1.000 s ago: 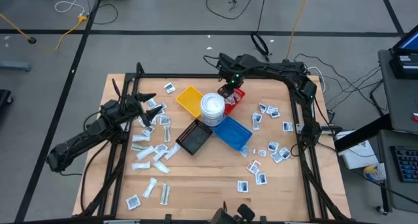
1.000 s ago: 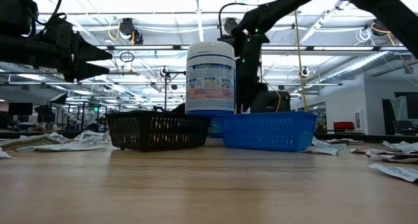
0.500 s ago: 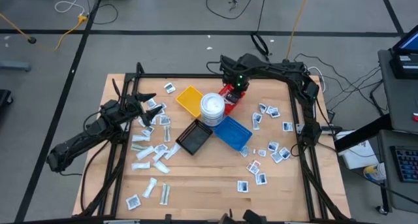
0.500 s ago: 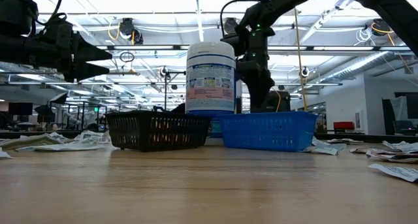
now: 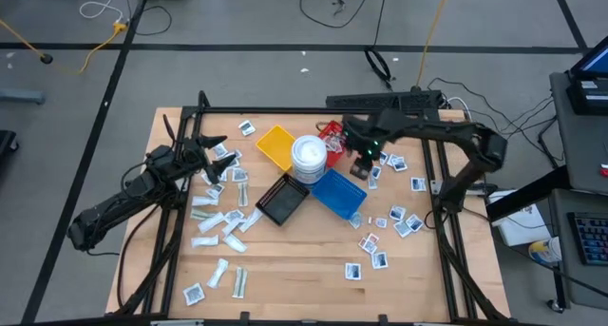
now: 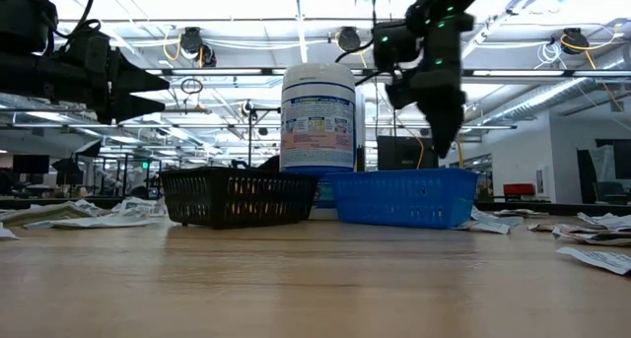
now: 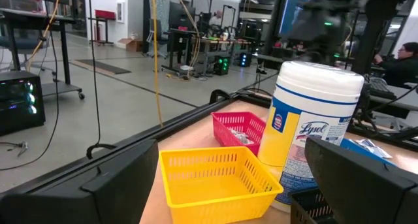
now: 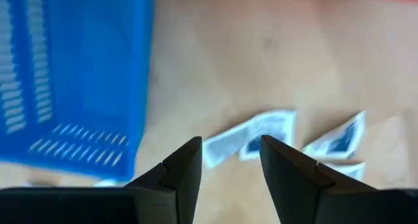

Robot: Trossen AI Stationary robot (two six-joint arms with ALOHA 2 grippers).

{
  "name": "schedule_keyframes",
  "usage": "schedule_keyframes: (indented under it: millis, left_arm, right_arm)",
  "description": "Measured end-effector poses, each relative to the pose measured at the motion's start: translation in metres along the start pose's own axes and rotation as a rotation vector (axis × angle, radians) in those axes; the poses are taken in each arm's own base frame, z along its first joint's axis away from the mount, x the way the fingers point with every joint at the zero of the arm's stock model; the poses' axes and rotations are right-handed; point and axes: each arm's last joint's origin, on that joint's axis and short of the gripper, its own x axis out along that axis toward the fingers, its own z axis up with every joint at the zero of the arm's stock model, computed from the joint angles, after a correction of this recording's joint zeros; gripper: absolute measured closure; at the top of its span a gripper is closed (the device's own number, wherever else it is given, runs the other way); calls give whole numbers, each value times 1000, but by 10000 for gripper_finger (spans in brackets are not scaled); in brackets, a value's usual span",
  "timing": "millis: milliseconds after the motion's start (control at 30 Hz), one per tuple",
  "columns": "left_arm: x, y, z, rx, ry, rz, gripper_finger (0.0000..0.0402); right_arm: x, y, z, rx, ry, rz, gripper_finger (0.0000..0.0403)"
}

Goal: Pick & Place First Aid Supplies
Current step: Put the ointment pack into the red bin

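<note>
Right end effector [image 5: 364,165]: hangs above the table [image 5: 304,259] between the red tray [image 5: 334,139] and the blue tray [image 5: 339,193], just beside the blue tray's far corner; its 2 fingers [image 8: 186,165] are parted by a narrow gap with nothing between them.
Left end effector [image 5: 211,153]: waits over the table's left side, above the scattered strips; its jaws stand wide apart and hold nothing.
First aid supplies, right group [image 5: 399,217]: small square white packets with blue print lie loose on the wood to the right of the blue tray.
Packets under the right end effector [image 8: 258,134]: 2 or 3 blue-printed packets lie on bare wood just past its fingertips, not touched.
First aid supplies, left group [image 5: 220,221]: longer pale wrapped strips and a few square packets lie spread to the left of the black tray [image 5: 281,201].
Trays: yellow tray [image 5: 276,146], red, blue and black stand in a ring around the white tub [image 5: 309,159].
Red tray content: a pale packet shows inside in the left wrist view; I cannot tell how many.
</note>
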Motion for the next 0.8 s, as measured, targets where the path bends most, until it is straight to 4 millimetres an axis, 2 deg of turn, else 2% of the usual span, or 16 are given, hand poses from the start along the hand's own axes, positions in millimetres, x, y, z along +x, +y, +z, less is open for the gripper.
schedule_keyframes:
  millis: [200,400,567,800]
  left_arm:
    - [0,0,0,0,0,-1,9]
    - [0,0,0,0,0,0,9]
    - [0,0,0,0,0,0,9]
    - [0,0,0,0,0,0,9]
  right_arm:
    - [2,27,-38,-33,3,14,253]
    - [3,50,-66,-45,12,24,256]
    - [2,67,-80,-71,22,31,257]
    - [3,84,-89,-94,31,36,257]
